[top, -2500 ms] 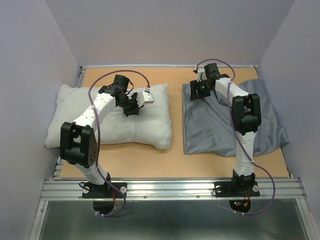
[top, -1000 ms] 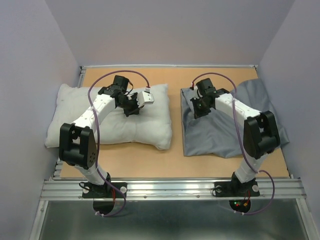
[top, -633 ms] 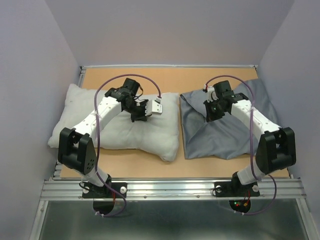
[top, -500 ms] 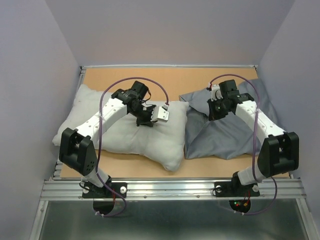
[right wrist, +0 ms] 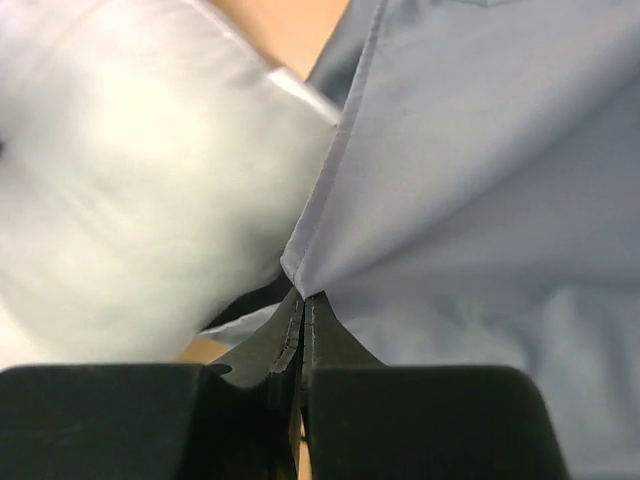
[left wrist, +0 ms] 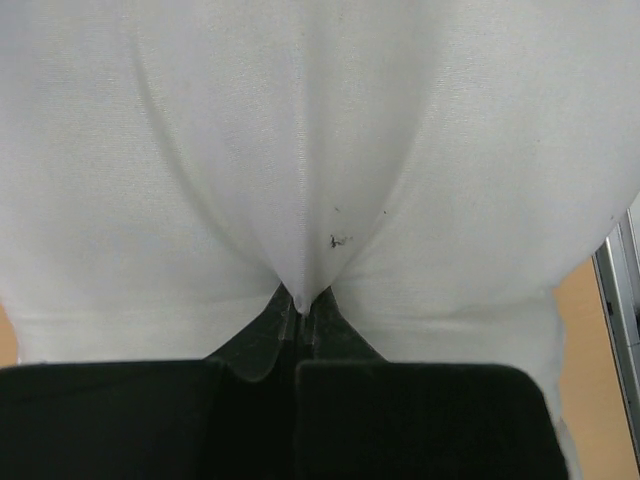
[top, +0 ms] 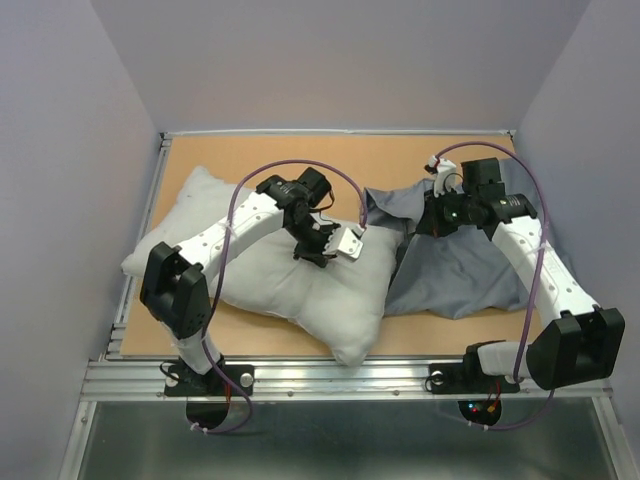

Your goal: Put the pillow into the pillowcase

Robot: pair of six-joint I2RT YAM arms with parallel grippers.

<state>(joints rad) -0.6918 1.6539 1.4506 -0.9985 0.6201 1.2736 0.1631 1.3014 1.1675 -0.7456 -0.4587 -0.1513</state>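
My left pincer [left wrist: 303, 308] is clenched on a pinch of the pillow [top: 270, 285]. The off-white fabric rises from between my tips in a tight peak, w/ folds fanning out ahead of them. A few dark specks sit just ahead and to the right of the pinch. The rest of the pillow lies under and around this pincer, spread diag. across the table [top: 250, 160]. A strip of tan table shows far right of the pincer in the wrist view, past the pillow's edge.

My right pincer [right wrist: 303, 305] is clamped on the pillowcase [top: 470, 275] at its hemmed edge — the blue-grey cloth is drawn up into a ridge from my tips. The rest of the sack trails ahead and to the right of the pincer, rumpled on the table. Left of this pincer the pillow's corner sits very close, blurred in the wrist view — can't tell if it touches the hem. From overhead the two pincers are near each other, w/ the pillow's right end just beside the lifted cloth.
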